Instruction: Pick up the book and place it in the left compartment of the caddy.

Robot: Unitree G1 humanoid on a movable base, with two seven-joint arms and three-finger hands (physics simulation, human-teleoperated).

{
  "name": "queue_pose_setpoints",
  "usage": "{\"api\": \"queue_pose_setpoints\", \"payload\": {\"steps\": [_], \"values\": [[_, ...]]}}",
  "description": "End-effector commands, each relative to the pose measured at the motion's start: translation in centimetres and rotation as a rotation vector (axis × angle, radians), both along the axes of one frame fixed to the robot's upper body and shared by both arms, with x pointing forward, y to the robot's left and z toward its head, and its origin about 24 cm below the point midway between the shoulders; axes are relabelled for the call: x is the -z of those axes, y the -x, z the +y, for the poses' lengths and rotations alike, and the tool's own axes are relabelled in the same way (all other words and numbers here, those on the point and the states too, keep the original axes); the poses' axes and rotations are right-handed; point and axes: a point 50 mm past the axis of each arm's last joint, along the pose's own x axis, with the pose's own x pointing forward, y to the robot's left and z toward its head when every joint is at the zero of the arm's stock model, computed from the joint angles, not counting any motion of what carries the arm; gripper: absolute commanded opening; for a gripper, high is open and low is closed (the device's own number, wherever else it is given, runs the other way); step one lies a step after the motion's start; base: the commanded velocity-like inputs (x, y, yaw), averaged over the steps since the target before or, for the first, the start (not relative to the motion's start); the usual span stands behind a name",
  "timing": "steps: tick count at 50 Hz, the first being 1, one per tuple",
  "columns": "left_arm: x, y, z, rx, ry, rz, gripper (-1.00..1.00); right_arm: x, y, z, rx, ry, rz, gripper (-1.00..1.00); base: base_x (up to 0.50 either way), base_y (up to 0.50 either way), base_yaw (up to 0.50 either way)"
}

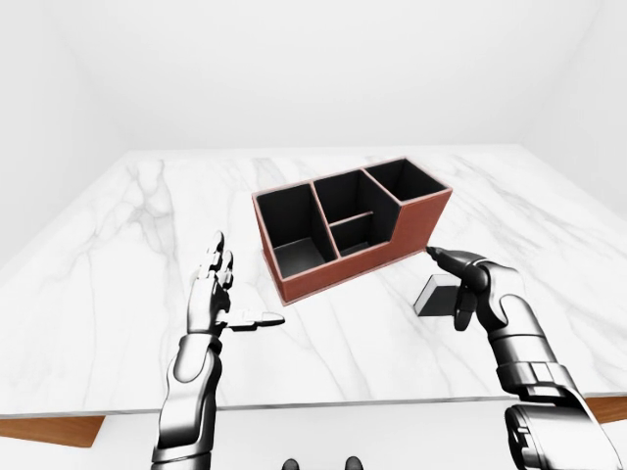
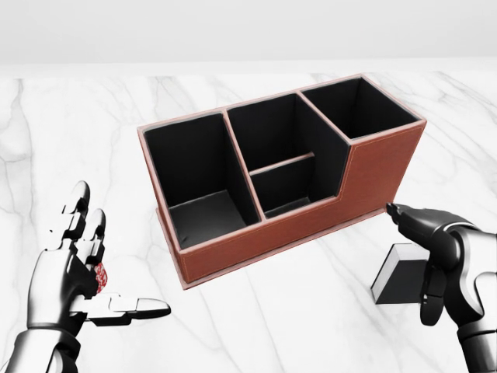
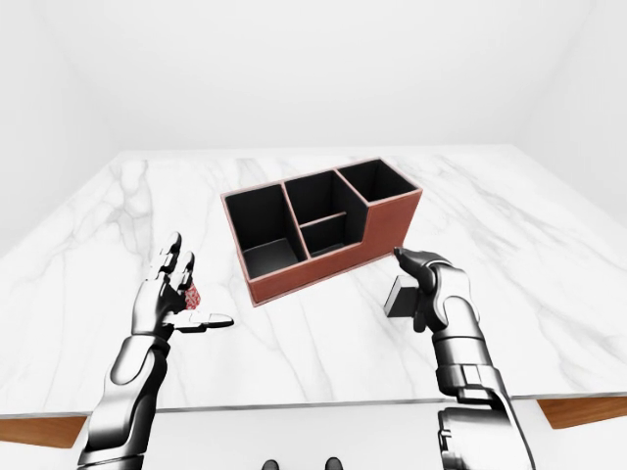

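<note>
The right hand (image 2: 435,260) hangs right over the book (image 2: 397,273), w/ its fingers spread apart and nothing in them; one finger points up-left toward the caddy (image 2: 279,183), the others curl down by the book's right side. I can't tell if any finger touches it yet. The book stands upright on the table (image 2: 311,326), at the lower right of the head view, just beside the caddy's low right corner but apart from it. It's dark w/ a pale page edge on its left. It looks small, stiff and prob light, w/ a smooth cover that may slip, so I'd pinch it across its two long sides, thumb on one side & fingers on the other, not on the flat top. The left slot (image 2: 194,179) is open and looks wide enough. The left hand (image 2: 74,272) waits far off at the lower left, fingers wide apart, holding nothing.
</note>
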Motion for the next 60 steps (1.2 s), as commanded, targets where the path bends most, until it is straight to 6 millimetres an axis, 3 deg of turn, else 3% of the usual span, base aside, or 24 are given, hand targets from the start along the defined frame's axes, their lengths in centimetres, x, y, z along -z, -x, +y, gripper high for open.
{"api": "queue_pose_setpoints", "payload": {"steps": [1, 11, 12, 13, 19, 32, 38, 47, 49, 53, 60], "values": [[0.1, 0.1, -0.1, 0.003, -0.003, 0.004, 1.0, 1.8, 0.7, -0.3, 0.015, -0.016, 0.067, 1.0, 0.0, 0.0, 0.0], [0.4, 0.1, -0.3, 0.006, -0.008, 0.016, 1.0, 2.9, 0.1, 0.0, 0.031, -0.085, 0.13, 1.0, 0.0, 0.0, 0.0], [0.4, 0.0, -0.3, 0.006, -0.009, 0.017, 1.0, 2.7, -0.3, 0.0, 0.036, -0.105, 0.133, -0.27, 0.0, 0.0, 0.0], [0.4, 0.0, -0.3, 0.006, -0.009, 0.018, 1.0, 2.5, -0.6, 0.1, 0.039, -0.123, 0.121, -1.0, 0.0, 0.0, 0.0], [0.5, 0.0, -0.3, 0.003, -0.012, 0.018, 1.0, 1.5, -1.7, 0.3, 0.041, -0.148, 0.029, -1.0, 0.0, 0.0, 0.0], [0.5, -0.1, -0.3, -0.002, -0.016, 0.016, 1.0, 0.9, -1.8, 0.6, 0.023, -0.153, -0.013, -1.0, 0.0, 0.0, 0.0], [0.4, 0.0, -0.2, -0.002, -0.014, 0.013, 1.0, -2.7, -1.9, 1.6, -0.05, -0.125, -0.085, -1.0, 0.0, 0.0, 0.0], [-0.2, 0.3, 0.1, -0.005, -0.008, -0.01, 1.0, -10.2, -0.7, 4.2, -0.171, -0.085, -0.433, -1.0, 0.0, 0.0, 0.0], [-0.3, 0.3, 0.1, -0.006, -0.007, -0.011, 1.0, -10.7, -0.5, 4.5, -0.181, -0.083, -0.459, -1.0, 0.0, 0.0, 0.0], [-0.1, 0.3, 0.0, -0.002, -0.01, -0.005, 1.0, -13.5, 0.4, 6.4, -0.252, -0.094, -0.592, -1.0, 0.0, 0.0, 0.0], [-0.3, 0.4, 0.4, -0.011, -0.008, -0.015, 1.0, -15.7, 0.4, 9.6, -0.348, -0.165, -0.68, -1.0, 0.0, 0.0, 0.0]]}}
